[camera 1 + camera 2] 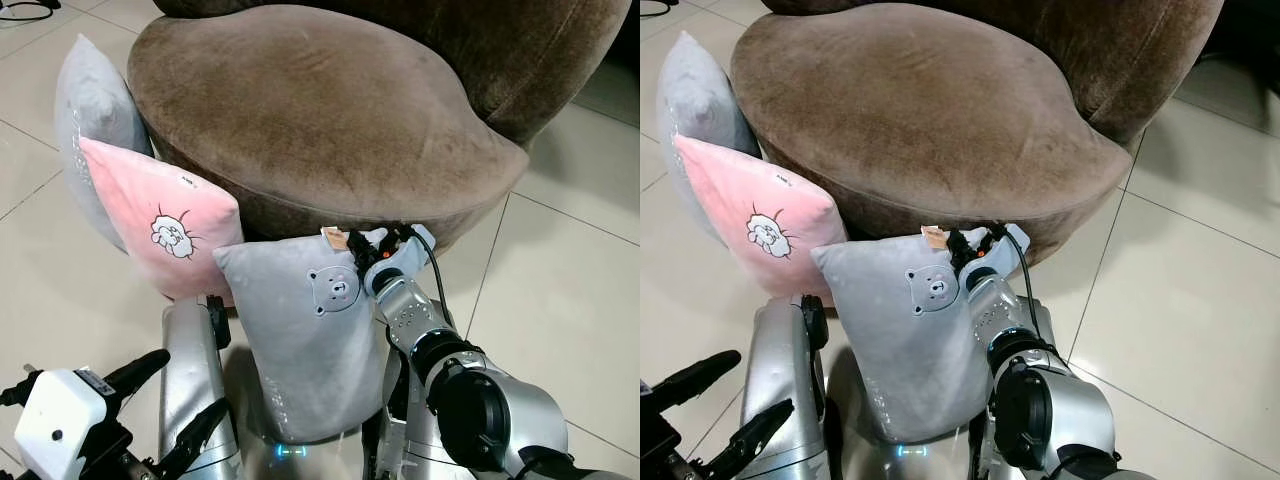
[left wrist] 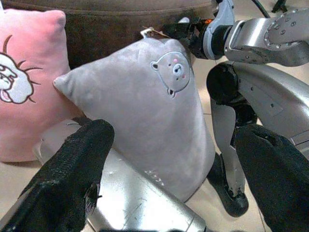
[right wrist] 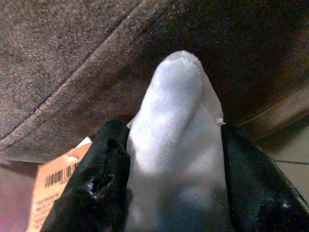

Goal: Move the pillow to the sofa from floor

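Observation:
A grey pillow with a small bear face stands upright between my legs, just in front of the brown sofa. My right gripper is shut on the grey pillow's top right corner, which pokes out between the two black fingers. An orange tag hangs beside that corner. My left gripper is low at the left, open, with nothing between its fingers, aimed at the pillow's side.
A pink pillow with a cartoon drawing and another grey pillow lean against the sofa's left side. Beige tiled floor lies open to the right. The sofa's backrest rises at the top right.

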Available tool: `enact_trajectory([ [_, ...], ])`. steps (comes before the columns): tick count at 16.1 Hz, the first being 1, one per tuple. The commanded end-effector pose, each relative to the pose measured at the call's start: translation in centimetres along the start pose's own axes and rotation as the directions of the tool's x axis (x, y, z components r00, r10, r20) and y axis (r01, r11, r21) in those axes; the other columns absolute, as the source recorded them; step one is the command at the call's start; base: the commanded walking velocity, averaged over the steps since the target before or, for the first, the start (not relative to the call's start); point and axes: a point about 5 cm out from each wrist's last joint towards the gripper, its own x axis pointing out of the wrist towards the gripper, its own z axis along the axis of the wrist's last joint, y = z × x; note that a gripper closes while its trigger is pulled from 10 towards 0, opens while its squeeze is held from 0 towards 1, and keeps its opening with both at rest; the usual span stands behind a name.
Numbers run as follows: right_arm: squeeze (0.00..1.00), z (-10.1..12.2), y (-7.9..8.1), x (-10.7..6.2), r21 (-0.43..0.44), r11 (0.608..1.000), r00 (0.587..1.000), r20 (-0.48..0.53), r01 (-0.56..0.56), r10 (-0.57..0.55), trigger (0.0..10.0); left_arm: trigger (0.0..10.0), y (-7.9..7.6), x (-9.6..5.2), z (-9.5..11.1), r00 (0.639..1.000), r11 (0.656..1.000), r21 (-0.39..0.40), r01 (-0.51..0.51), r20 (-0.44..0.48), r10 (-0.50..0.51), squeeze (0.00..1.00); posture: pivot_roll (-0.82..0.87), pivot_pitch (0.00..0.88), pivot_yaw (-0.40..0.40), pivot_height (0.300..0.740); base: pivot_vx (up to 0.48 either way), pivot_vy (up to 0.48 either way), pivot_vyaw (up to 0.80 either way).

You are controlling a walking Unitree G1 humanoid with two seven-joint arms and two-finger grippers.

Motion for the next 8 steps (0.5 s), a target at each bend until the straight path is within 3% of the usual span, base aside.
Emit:
enact_trajectory([
  [1, 0.0, -0.85, 0.57, 0.0, -0.001, 1.0, 0.999, -0.028, -0.03, 0.03, 0.0, 10.0, -0.21, -0.06, 0.3, 1.0, 1.0, 0.011, 0.007, -0.002, -0.007, 0.0, 0.2, 0.237, -0.085, 0.391, 0.0, 0.0, 0.0],
  [8, 0.0, -1.09, 0.37, -0.14, 0.012, 0.998, 0.998, -0.034, -0.056, 0.056, 0.0, 10.0, -0.05, 0.49, 0.26, 1.0, 1.0, 0.015, -0.005, 0.006, 0.004, 0.0, 0.21, 0.208, -0.092, 0.391, 0.0, 0.0, 0.0],
])
